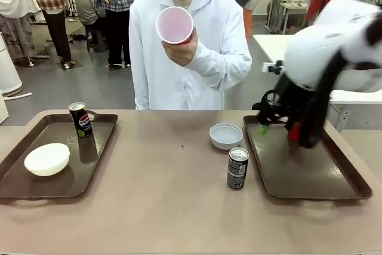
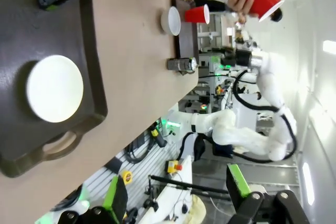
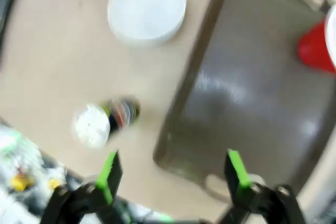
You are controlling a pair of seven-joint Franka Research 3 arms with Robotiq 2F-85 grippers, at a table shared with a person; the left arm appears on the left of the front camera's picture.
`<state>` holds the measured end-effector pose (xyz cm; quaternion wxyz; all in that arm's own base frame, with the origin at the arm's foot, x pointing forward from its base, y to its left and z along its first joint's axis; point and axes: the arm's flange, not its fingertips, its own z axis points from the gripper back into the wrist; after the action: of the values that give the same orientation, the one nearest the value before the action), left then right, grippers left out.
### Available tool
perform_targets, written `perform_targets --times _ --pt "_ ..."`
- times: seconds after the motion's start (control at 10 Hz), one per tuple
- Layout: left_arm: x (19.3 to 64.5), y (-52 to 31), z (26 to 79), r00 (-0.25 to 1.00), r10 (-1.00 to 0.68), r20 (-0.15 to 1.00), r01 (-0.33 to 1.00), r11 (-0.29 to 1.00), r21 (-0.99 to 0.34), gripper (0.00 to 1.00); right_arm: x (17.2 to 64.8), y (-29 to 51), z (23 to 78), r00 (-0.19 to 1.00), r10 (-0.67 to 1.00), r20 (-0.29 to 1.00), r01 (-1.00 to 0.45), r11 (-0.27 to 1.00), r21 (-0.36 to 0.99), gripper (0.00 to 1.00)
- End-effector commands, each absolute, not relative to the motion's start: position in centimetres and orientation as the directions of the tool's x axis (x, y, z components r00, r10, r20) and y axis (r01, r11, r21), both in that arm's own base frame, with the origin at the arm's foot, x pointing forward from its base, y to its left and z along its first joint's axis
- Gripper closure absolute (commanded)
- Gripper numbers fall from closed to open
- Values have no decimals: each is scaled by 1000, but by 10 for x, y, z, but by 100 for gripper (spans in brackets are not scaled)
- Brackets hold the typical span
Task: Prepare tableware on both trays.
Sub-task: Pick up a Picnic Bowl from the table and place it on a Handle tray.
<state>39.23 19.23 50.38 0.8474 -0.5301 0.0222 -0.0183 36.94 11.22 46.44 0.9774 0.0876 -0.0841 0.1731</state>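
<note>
**A:** Front view first: where is the tableware?

**B:** The left tray (image 1: 89,168) carries the white bowl (image 1: 46,159) at its near end and one can (image 1: 79,119) at its far end. The grey bowl (image 1: 226,135) sits on the table just beside the right tray (image 1: 310,174). The second can (image 1: 237,168) stands on the table near that tray's left rim. The person's hand (image 1: 184,53) holds a red cup (image 1: 175,25) up, with its mouth towards the camera.

**A:** And the robot?

**B:** The right arm (image 1: 325,58) hangs over the right tray, motion-blurred. A red smear shows under it, too blurred to say what it is.

**A:** Left wrist view?

**B:** The left gripper (image 2: 178,192) hangs apart from the left tray, its fingers spread wide with nothing between them. The other red cup (image 2: 197,14) stands upright on the right tray, near the grey bowl.

**A:** Right wrist view?

**B:** It is blurry. The right gripper (image 3: 173,174) hovers above the right tray's handle end, its jaws wide apart and empty. The grey bowl and the second can are off the tray, on the table. The other red cup sits at the tray's far side.
</note>
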Motion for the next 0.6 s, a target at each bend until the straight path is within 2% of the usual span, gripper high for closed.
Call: perform_targets --times 0.0,0.4,0.5 --pt "393 193 509 999 -46 -22 -1 425 -905 0 303 61 502 920 356 166 -381 911 156 0" --pt "393 193 509 999 -46 -22 -1 425 -905 0 309 66 478 879 439 186 -472 859 199 0" --pt "393 193 509 999 -46 -22 -1 425 -905 0 292 56 505 903 393 174 -422 885 195 0"
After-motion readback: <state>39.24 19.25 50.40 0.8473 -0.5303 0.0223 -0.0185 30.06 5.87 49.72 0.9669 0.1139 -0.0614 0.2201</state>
